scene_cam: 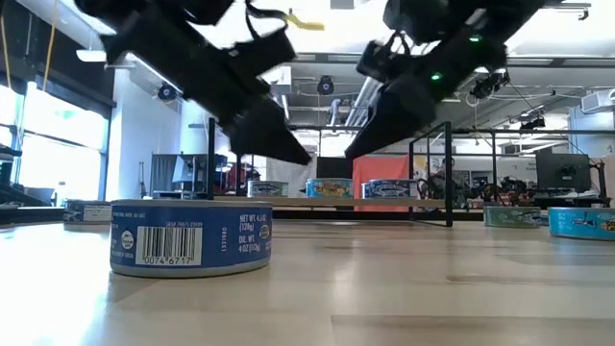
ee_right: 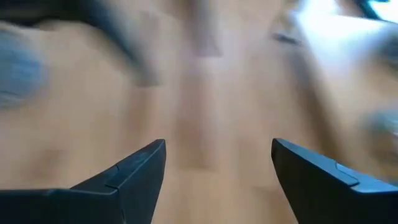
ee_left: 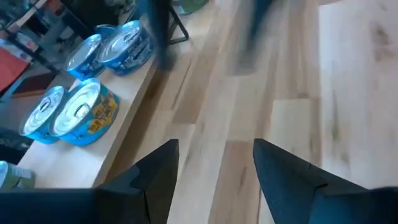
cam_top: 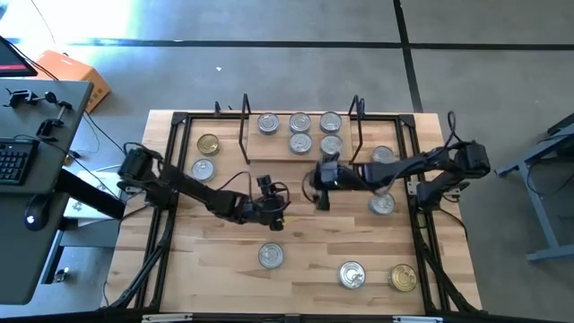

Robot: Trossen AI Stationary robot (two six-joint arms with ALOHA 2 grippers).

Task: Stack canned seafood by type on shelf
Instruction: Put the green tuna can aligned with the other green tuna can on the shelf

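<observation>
Now, shelf: we see the plank (cam_top: 296, 135) at the upper centre of the high view, carrying five tins (cam_top: 300, 122) in two rows.
Loose tins: two at upper left, two beside our right arm, three (cam_top: 271, 256) along the lower edge; one gold lid (cam_top: 208, 144) at upper left, another at lower right.
Left gripper (cam_top: 273, 211): centre frame, fingers apart, empty.
Right gripper (cam_top: 320, 190): just below the shelf, jaws wide, holding nothing.
Risk: we judge the two grippers close enough to collide, and a careless reach could knock shelved tins or mix gold with silver.
</observation>
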